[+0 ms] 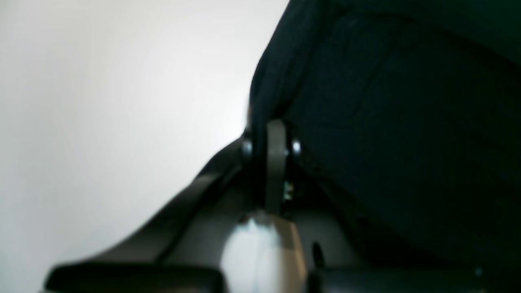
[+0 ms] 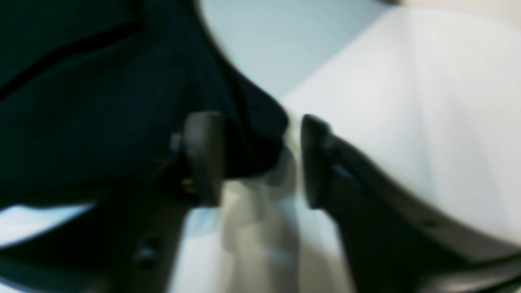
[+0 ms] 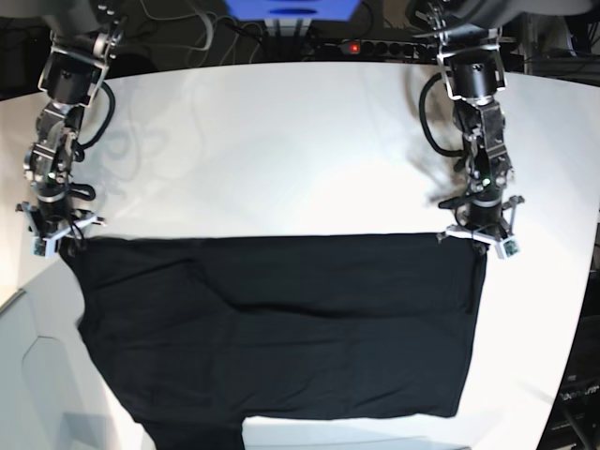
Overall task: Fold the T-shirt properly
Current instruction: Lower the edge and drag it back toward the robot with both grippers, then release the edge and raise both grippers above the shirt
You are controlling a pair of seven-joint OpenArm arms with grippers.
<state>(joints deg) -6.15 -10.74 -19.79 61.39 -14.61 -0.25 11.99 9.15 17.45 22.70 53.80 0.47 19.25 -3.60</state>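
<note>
The black T-shirt (image 3: 281, 319) lies spread flat on the white table (image 3: 281, 141), its top edge running straight between my two grippers. No print shows. My left gripper (image 3: 483, 236) is at the shirt's top right corner. In the left wrist view the left gripper (image 1: 262, 138) is shut on the T-shirt (image 1: 386, 122), pinching its edge. My right gripper (image 3: 58, 239) is at the top left corner. In the right wrist view the right gripper (image 2: 256, 158) is open, and a corner of the T-shirt (image 2: 101, 122) lies between its fingers (image 2: 203, 158).
The table's front edge cuts across the lower left (image 3: 37, 375), and the shirt's lower part reaches it. Cables and a power strip (image 3: 375, 45) lie behind the table's far edge. Bare white table spans the far half.
</note>
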